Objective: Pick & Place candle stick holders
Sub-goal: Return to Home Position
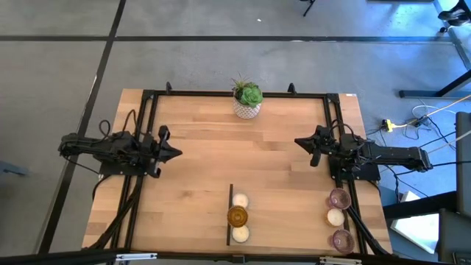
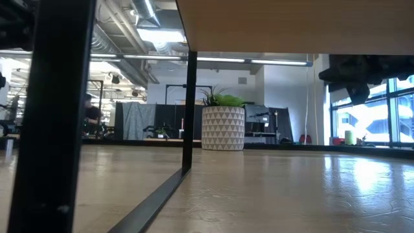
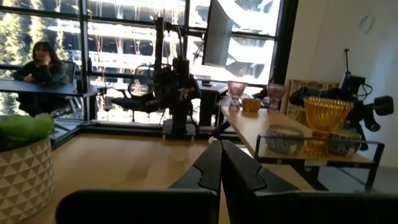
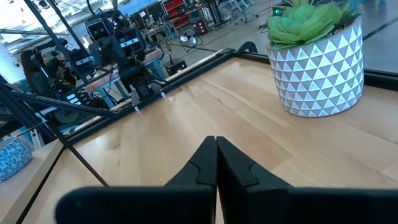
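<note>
Six small holders stand near the table's near edge. One row has a cream holder [image 1: 240, 200], the amber glass one [image 1: 238, 216] and another cream one [image 1: 240, 234]. At the near right stand a mauve holder [image 1: 338, 198], a cream one [image 1: 335, 217] and a second mauve one [image 1: 342, 239]. The left wrist view also shows the amber holder [image 3: 326, 115] and a mauve holder [image 3: 237, 92]. My left gripper [image 1: 176, 153] [image 3: 221, 155] is shut and empty at the table's left. My right gripper [image 1: 298, 142] [image 4: 216, 146] is shut and empty at the right.
A white patterned pot with a green plant [image 1: 247, 101] [image 4: 317, 62] stands at the middle of the far edge. A black bar [image 1: 230, 213] lies left of the centre row of holders. A black frame [image 1: 147, 96] runs around the table. A person [image 3: 40, 62] sits beyond the table.
</note>
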You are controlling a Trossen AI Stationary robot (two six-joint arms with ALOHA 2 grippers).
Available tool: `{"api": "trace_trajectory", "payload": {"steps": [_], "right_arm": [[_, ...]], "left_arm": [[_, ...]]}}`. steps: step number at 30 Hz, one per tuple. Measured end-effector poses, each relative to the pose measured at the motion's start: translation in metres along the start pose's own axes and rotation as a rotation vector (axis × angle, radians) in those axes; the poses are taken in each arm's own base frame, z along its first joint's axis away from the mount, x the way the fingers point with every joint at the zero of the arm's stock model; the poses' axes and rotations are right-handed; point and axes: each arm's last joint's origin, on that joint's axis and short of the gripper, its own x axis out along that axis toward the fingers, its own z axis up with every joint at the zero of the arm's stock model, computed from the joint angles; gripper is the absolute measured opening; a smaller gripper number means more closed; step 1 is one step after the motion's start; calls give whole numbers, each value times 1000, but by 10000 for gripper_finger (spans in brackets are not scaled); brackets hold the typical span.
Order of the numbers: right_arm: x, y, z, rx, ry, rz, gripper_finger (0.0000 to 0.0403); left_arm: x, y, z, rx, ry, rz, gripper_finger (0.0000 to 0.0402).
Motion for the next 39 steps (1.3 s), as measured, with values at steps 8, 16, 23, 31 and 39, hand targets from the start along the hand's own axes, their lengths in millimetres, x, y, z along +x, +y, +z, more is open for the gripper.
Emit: {"api": "trace_trajectory", "payload": {"steps": [8,16,23,31,39], "right_arm": [[0,0,0,0,0,0,0],[0,0,0,0,0,0,0],[0,0,0,0,0,0,0],[0,0,0,0,0,0,0],[0,0,0,0,-1,0,0]], "left_arm": [[0,1,-7,16,71,17,3],[-1,2,-15,21,158,28,3],[-2,2,-21,5,221,30,3],[-2,2,-22,-64,225,33,3],[-2,2,-22,-91,226,36,3]]}}
